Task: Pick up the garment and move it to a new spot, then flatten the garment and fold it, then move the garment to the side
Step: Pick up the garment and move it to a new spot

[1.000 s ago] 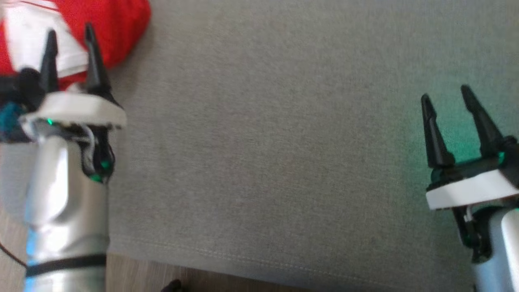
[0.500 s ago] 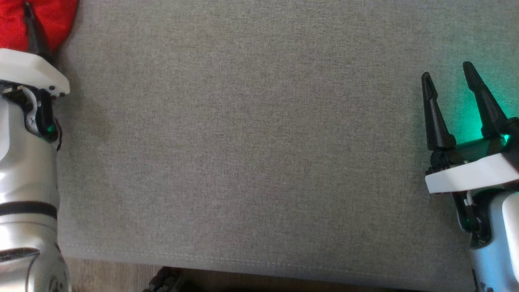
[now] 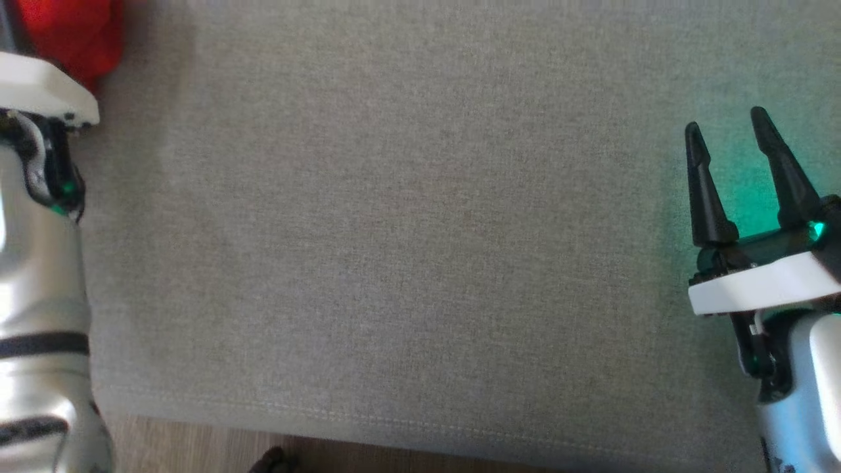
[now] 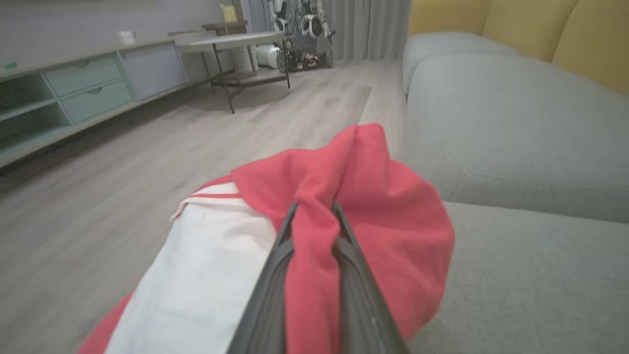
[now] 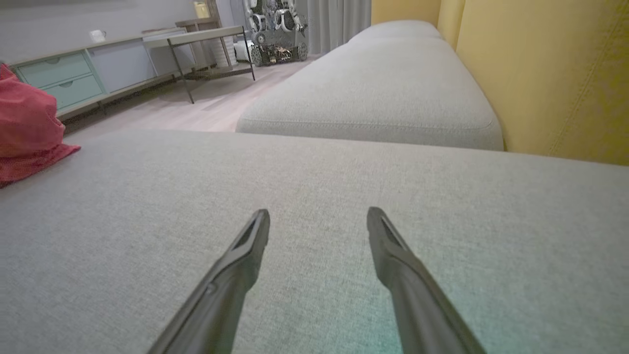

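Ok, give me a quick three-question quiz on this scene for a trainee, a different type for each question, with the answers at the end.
1. True or false: the right gripper, over the grey sofa seat, is shut on the red shorts.
2. Multiple choice: what is the left gripper holding? A) nothing B) a bunched fold of the red shorts C) a yellow cushion
3. Fill in: besides the red fabric, the shorts show a large ____ panel in the left wrist view.

Key: 1 false, its fingers stand apart with nothing between them. 2 B. 3 white.
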